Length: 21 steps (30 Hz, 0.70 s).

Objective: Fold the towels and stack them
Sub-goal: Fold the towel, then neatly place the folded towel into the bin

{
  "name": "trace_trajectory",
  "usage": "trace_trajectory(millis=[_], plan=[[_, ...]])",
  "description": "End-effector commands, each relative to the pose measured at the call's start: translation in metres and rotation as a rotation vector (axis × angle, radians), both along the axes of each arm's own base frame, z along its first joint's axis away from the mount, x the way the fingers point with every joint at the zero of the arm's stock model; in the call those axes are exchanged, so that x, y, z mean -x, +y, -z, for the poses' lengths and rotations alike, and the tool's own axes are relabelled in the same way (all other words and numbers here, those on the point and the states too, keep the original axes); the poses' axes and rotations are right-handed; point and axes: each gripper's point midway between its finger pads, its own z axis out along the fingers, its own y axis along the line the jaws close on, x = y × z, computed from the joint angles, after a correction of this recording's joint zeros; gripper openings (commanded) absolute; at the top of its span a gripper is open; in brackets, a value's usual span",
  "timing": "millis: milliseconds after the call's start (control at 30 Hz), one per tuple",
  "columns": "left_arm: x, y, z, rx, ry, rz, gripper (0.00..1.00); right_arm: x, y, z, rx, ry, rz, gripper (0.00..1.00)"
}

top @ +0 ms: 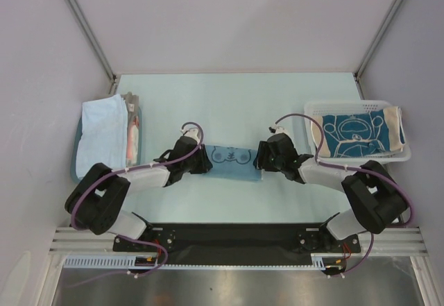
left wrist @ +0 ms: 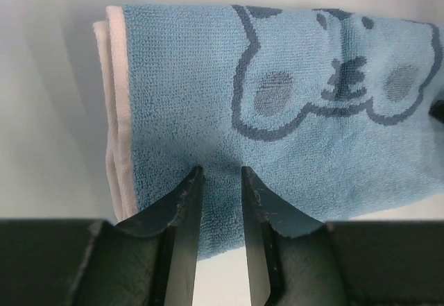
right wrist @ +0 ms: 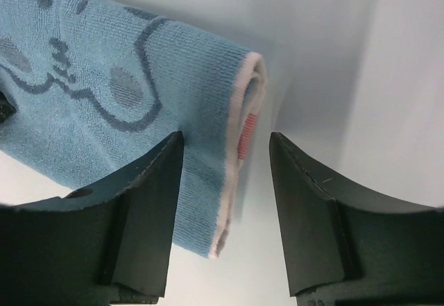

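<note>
The folded blue terry towel (top: 234, 161) lies flat at the middle of the table (top: 229, 105), between the two claws. Its looped pile carries a woven dark-blue cartoon face with grey cheek patches, and its short ends are bound in white.

At its left end we see the left gripper (left wrist: 220, 171). The black wedge fingers stand a narrow slot apart, tips down on the pile at the near edge, with no cloth caught in the slot.

At its right end the right gripper (right wrist: 225, 136) stands wide open. One finger is over the cloth and the other beyond the white-bound edge, gripping nothing.

Further left, a shallow teal tray (top: 139, 129) holds a plain light blue towel (top: 103, 136). Further right, a dark teal towel (top: 354, 134) with white line drawing and tan ends drapes in a white mesh basket (top: 347, 103).
</note>
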Motion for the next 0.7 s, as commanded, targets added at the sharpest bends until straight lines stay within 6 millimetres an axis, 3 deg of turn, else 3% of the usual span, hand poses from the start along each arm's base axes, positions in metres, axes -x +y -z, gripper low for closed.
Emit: trace_trajectory(millis=[0, 133, 267, 333, 433, 467, 500, 567, 600, 667], plan=[[-0.005, -0.002, -0.001, 0.028, -0.023, -0.029, 0.34, -0.008, 0.015, -0.007, -0.029, -0.015, 0.015, 0.56], [-0.004, -0.004, -0.005, 0.053, -0.034, -0.03, 0.33, -0.003, 0.011, 0.007, 0.013, 0.011, 0.051, 0.51], [-0.001, -0.015, -0.026, 0.128, -0.053, -0.006, 0.32, 0.002, 0.011, 0.025, 0.047, 0.042, 0.067, 0.47], [0.001, -0.023, -0.051, 0.177, -0.093, 0.015, 0.31, 0.003, 0.01, 0.03, 0.076, 0.048, 0.075, 0.44], [0.006, -0.033, -0.1, 0.235, -0.166, 0.059, 0.32, 0.003, 0.014, 0.034, 0.122, 0.053, 0.074, 0.33], [0.005, -0.035, -0.119, 0.254, -0.196, 0.069, 0.32, 0.002, 0.014, 0.035, 0.139, 0.054, 0.076, 0.24], [0.011, -0.032, -0.128, 0.255, -0.2, 0.078, 0.32, 0.003, 0.011, 0.037, 0.182, 0.062, 0.084, 0.19], [0.015, -0.028, -0.168, 0.284, -0.284, 0.096, 0.34, 0.006, 0.013, 0.039, 0.227, 0.065, 0.072, 0.03], [0.021, -0.024, -0.173, 0.272, -0.282, 0.107, 0.34, 0.004, 0.011, 0.038, 0.263, 0.064, 0.082, 0.0], [0.026, -0.019, -0.203, 0.27, -0.35, 0.136, 0.35, 0.005, 0.012, 0.034, 0.302, 0.055, 0.074, 0.0]])
